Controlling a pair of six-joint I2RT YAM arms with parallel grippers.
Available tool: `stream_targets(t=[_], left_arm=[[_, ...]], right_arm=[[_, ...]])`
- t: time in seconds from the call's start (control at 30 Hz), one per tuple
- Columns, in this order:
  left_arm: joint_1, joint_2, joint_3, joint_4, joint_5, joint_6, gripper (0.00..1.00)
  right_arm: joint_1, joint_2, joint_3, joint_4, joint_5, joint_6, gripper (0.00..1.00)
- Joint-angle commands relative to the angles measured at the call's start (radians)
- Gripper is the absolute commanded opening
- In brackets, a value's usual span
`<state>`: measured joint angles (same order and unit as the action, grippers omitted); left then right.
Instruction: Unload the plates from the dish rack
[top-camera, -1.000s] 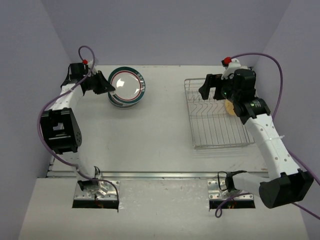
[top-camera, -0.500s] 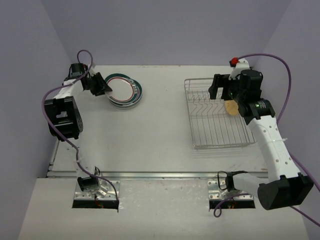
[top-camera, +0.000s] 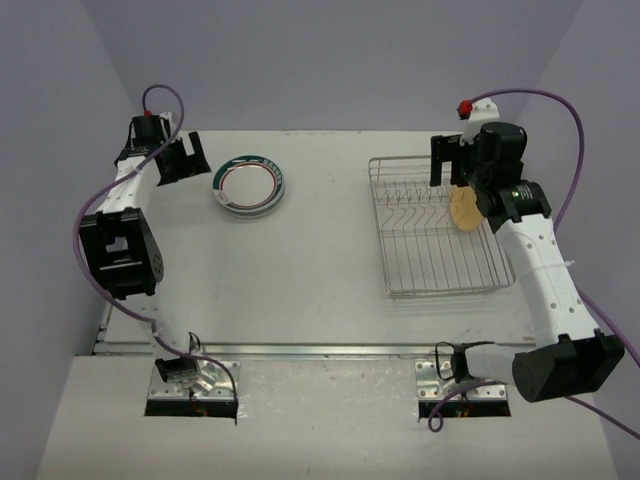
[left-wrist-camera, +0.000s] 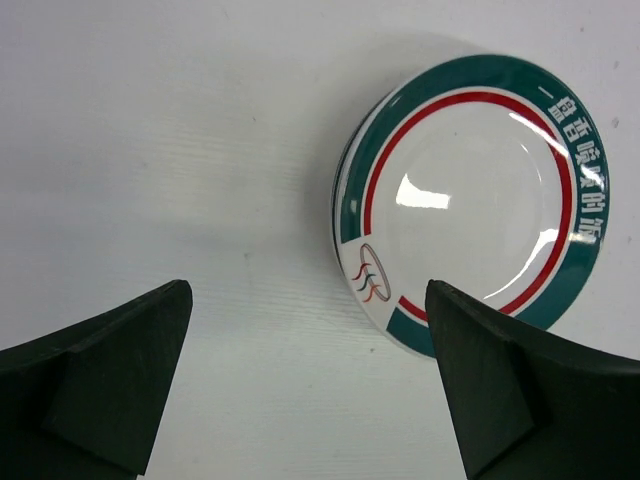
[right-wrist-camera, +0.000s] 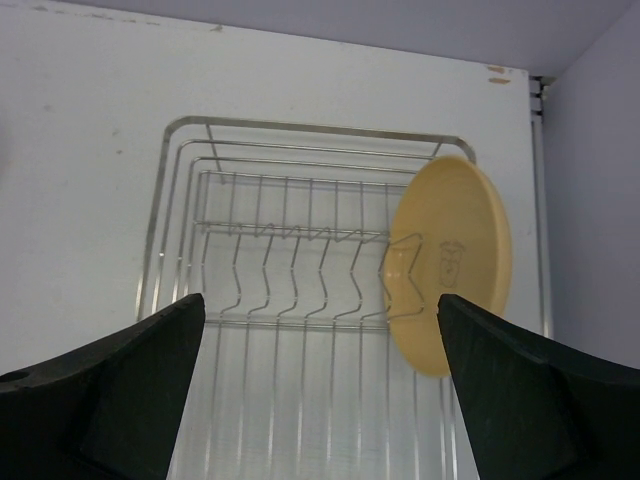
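One tan plate (right-wrist-camera: 450, 265) left in the dish rack (right-wrist-camera: 300, 128); right arm nearer.
It stands on edge at the rack's right side, ahead and right of the right gripper (right-wrist-camera: 320, 400), whose jaws are spread wide and empty. Equally wide, the left gripper (left-wrist-camera: 310, 380) hovers beside the stacked plates (left-wrist-camera: 470, 200) on the table (top-camera: 320, 250).

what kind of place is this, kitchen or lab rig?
Most likely a lab test cell, not a kitchen: bare white table boxed in by plain lavender walls, with a wire dish rack and plates as props.
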<state>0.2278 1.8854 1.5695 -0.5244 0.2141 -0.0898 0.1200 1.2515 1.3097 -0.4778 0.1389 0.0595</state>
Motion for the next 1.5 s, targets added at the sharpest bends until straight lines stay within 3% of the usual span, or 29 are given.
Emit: stream_targets(t=[0.0, 0.17, 0.37, 0.47, 0.7, 0.83, 0.97, 1.33, 1.47], left_arm=[[-0.076, -0.224, -0.103, 0.122, -0.264, 0.165, 1.00], [-0.154, -0.348, -0.214, 0.155, -0.265, 0.185, 1.00], [-0.269, -0.436, -0.274, 0.172, -0.272, 0.170, 1.00], [-0.279, -0.447, -0.275, 0.168, -0.250, 0.160, 1.00], [-0.280, -0.451, -0.303, 0.163, -0.212, 0.149, 1.00], [-0.280, -0.445, -0.312, 0.173, -0.187, 0.140, 1.00], [-0.281, -0.433, -0.306, 0.170, -0.177, 0.133, 1.00], [-0.281, -0.424, -0.316, 0.172, -0.173, 0.128, 1.00], [-0.280, -0.424, -0.318, 0.173, -0.171, 0.126, 1.00]], right_arm=[[-0.003, 0.061, 0.029, 0.012, 0.181, -0.177, 0.96], [-0.023, 0.125, 0.006, 0.056, 0.250, -0.276, 0.87], [-0.089, 0.230, 0.064, 0.071, 0.282, -0.316, 0.93], [-0.139, 0.272, 0.089, 0.059, 0.240, -0.319, 0.99], [-0.300, 0.390, 0.211, -0.094, -0.027, -0.251, 0.95], [-0.322, 0.416, 0.189, -0.131, -0.202, -0.228, 0.87], [-0.323, 0.446, 0.193, -0.143, -0.259, -0.196, 0.77], [-0.322, 0.542, 0.238, -0.193, -0.251, -0.149, 0.53], [-0.324, 0.557, 0.246, -0.196, -0.190, -0.145, 0.36]])
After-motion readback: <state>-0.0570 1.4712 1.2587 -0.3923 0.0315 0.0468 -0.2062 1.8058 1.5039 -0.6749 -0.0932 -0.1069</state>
